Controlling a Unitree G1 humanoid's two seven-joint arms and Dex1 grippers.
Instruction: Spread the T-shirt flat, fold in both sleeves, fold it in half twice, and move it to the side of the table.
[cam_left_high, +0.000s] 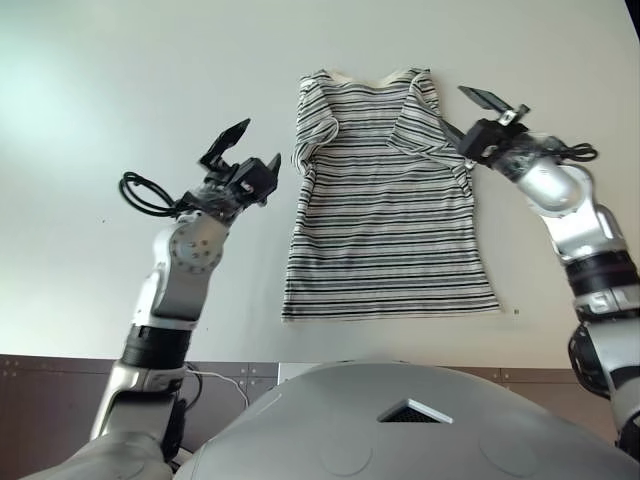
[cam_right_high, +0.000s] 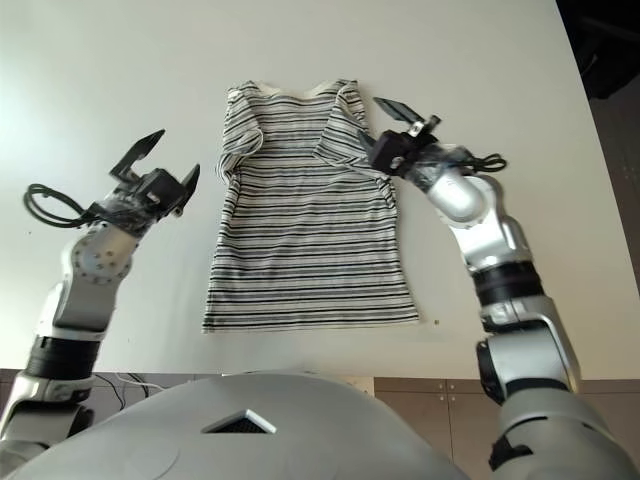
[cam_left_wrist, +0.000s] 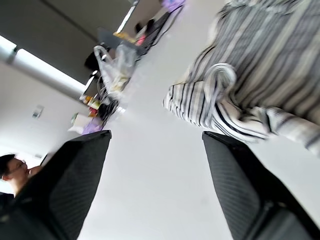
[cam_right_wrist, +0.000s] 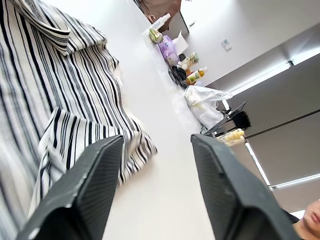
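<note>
The striped T-shirt lies flat in the middle of the white tabletop, with both sleeves folded in. The left pincer is wide open, just beside the left sleeve. The right pincer is also open, at the edge of the right sleeve.

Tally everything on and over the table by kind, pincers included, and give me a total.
Black-and-white striped fabric T-shirt: 1
Black two-finger pincers: 2, the left pincer and the right pincer, both open
White table: 1
Total: 4, not counting the plastic bag, bottles and other things at the table's far edge
</note>
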